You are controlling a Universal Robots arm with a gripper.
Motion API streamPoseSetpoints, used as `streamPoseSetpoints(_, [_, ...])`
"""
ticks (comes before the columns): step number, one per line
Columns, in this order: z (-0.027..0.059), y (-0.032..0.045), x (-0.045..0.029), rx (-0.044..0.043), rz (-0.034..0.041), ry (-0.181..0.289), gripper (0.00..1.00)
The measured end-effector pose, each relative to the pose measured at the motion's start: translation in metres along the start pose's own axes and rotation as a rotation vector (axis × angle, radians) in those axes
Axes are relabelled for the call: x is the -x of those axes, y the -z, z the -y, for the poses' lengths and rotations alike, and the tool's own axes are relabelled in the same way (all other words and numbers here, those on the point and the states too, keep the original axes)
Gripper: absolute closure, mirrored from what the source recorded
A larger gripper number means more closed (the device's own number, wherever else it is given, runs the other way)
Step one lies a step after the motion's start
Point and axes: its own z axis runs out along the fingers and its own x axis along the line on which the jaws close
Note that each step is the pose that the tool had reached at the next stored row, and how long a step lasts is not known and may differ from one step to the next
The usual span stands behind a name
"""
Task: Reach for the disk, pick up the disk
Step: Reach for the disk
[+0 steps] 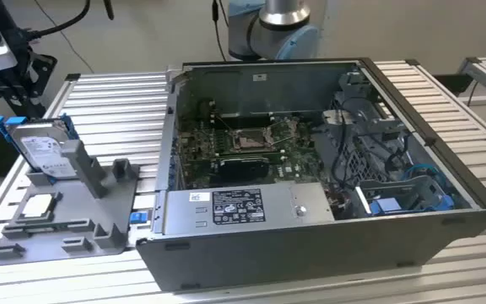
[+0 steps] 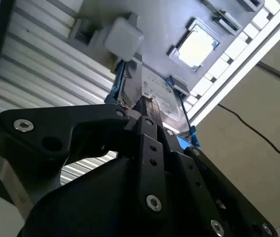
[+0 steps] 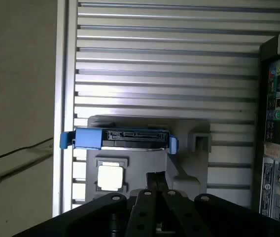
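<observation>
The disk (image 1: 42,151) stands on edge in a grey holder (image 1: 108,212) at the exterior view's left, beside the open computer case (image 1: 311,221); the gripper (image 1: 15,88) hangs just above it, not touching, jaws seemingly pressed together on nothing; lowered like that, the tips would likely strike the disk's top edge rather than straddle it; an off-centre grip on its blue frame (image 3: 86,138) could tilt it and jam it in the holder

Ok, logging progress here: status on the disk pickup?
Hand above the disk, no contact. Disk upright in grey holder, blue frame on. Nothing between hand and disk.
</observation>
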Motion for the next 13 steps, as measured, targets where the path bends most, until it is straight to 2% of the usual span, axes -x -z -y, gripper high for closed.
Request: streamPoseSetpoints(13, [-0.0003,0.0000,0.0000,0.0000,0.0000,0.000,1.00])
